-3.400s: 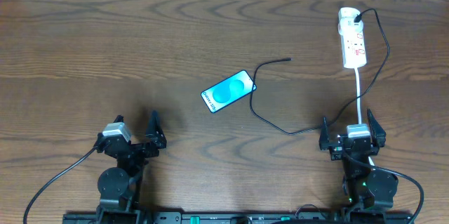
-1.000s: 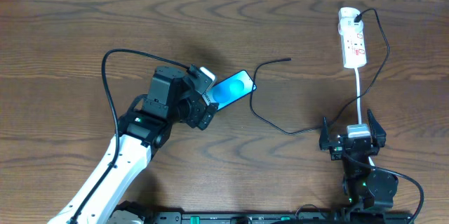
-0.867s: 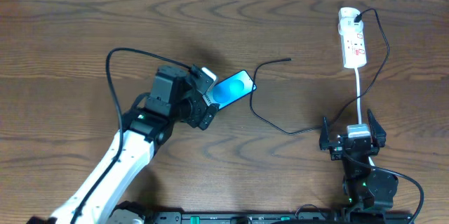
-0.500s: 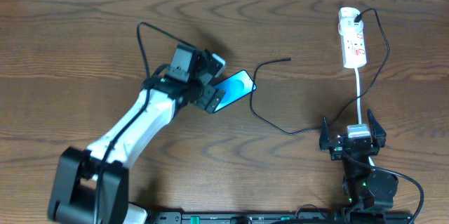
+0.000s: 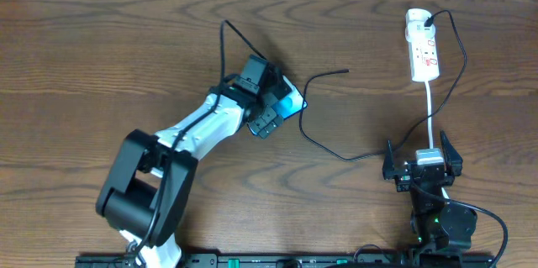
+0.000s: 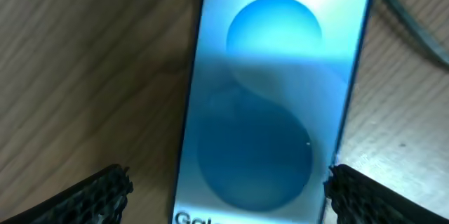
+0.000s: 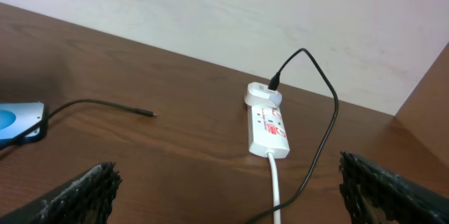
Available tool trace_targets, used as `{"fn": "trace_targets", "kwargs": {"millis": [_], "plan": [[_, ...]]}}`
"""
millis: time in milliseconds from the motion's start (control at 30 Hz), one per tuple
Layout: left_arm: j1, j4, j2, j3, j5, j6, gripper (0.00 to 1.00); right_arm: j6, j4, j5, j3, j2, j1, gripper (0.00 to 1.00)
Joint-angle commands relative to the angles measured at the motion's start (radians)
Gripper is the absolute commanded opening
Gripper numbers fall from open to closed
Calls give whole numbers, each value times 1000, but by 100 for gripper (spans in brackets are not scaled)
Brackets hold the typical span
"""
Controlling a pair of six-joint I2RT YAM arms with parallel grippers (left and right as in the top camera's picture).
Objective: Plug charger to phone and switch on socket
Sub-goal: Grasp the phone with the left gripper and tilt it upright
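Note:
The phone [image 5: 291, 102] lies flat near the table's middle, its cyan screen up. My left gripper [image 5: 269, 113] hangs over its lower-left end and hides that part. In the left wrist view the phone [image 6: 273, 90] fills the frame, and my open left gripper [image 6: 224, 199] has one finger on each side of it. The charger cable [image 5: 324, 145] loops across the table, its free tip [image 5: 345, 71] lying right of the phone and its plug [image 5: 429, 23] in the socket [image 5: 423, 51] at the far right. My right gripper [image 5: 423, 162] rests open and empty at the near right.
The socket's white cord [image 5: 431, 112] runs down toward my right arm. In the right wrist view the socket [image 7: 269, 127], the cable tip [image 7: 149, 114] and the phone's end [image 7: 19, 122] lie on the wood, with a pale wall behind the table's far edge.
My left arm has swung up from its rest at the near left, reached the phone and moved rightward over it. The phone, cable and right arm have not moved.

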Motion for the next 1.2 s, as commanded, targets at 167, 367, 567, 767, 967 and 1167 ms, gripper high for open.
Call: {"fn": "trace_targets", "kwargs": {"millis": [167, 367, 567, 767, 967, 1167], "plan": [[2, 52, 77, 58, -40, 63, 93, -11, -4, 4, -1, -6, -4, 99], [2, 49, 111, 103, -32, 67, 93, -11, -4, 4, -1, -6, -4, 99], [2, 23, 151, 122, 8, 77, 93, -11, -4, 4, -1, -6, -4, 99], [2, -7, 154, 127, 50, 85, 93, -11, -4, 4, -1, -6, -4, 99], [2, -71, 154, 127, 53, 107, 93, -11, -4, 4, -1, -6, -4, 99], [2, -85, 155, 127, 60, 111, 93, -11, -4, 4, -1, -6, -4, 99]]}}
